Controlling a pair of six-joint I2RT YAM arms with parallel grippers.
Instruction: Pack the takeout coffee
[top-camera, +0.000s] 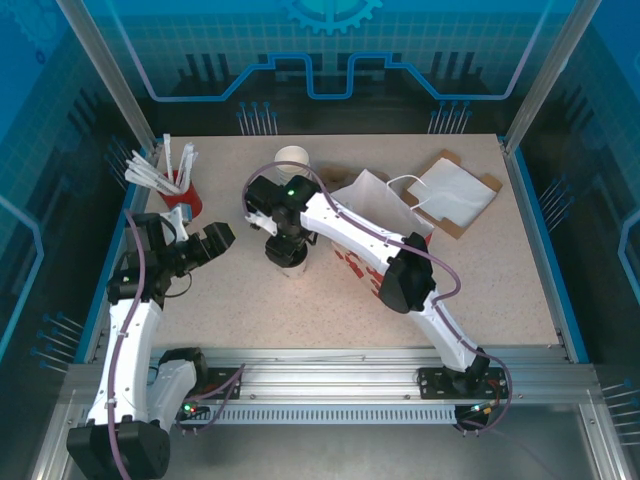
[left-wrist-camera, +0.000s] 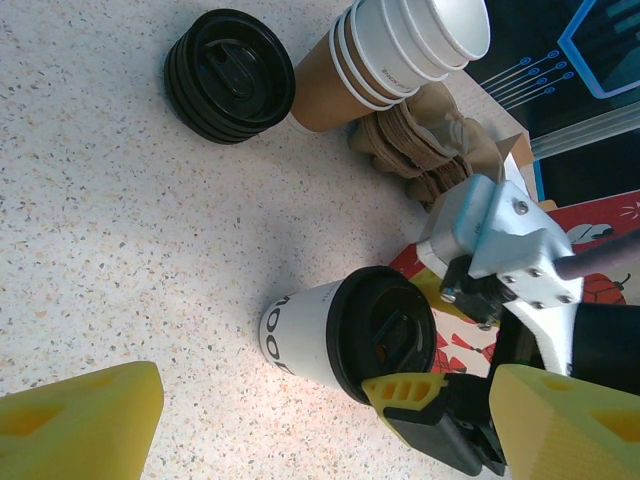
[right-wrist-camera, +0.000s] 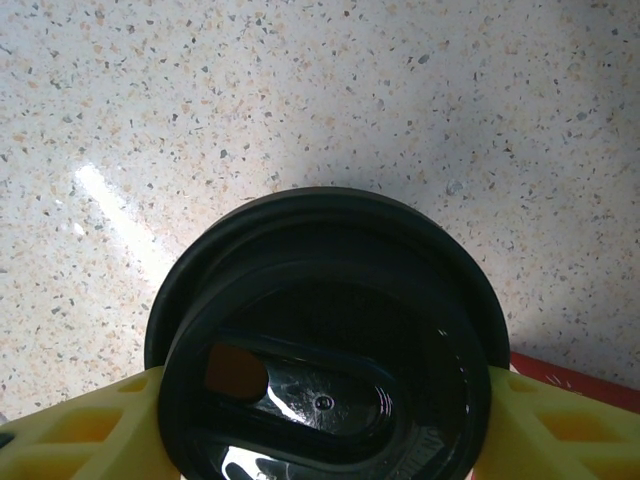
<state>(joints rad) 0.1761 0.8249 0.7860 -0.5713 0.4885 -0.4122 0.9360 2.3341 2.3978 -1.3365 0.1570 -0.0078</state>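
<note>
Treat coffee cup (left-wrist-camera: 300, 338) as light, crushable; pinch gently under stiff lid (left-wrist-camera: 385, 335). Flanked by right gripper (right-wrist-camera: 320, 430), clamped or not cannot tell. Near left gripper (top-camera: 210, 243), spread wide, empty.

Table (right-wrist-camera: 300, 100): off-white, speckled with orange, grey and black flecks. Takeout coffee (left-wrist-camera: 300, 340): white cup with black lettering and a glossy black lid. Lid stack (left-wrist-camera: 228, 75), at 11 o'clock from it in the left wrist view: black. Cup stack (left-wrist-camera: 400, 45), at 1 o'clock: white, the outermost brown. Cardboard pieces (left-wrist-camera: 420, 150): kraft brown. Printed bag (left-wrist-camera: 600, 225), at 3 o'clock: red with white leaf shapes. Left gripper fingers (left-wrist-camera: 80, 425) and right gripper fingers (right-wrist-camera: 570, 430): yellow. Holder (top-camera: 185, 200), at 10 o'clock on the table: red, with white sticks (top-camera: 150, 170). Flat bag (top-camera: 455, 190), at 2 o'clock: white on brown card.
</note>
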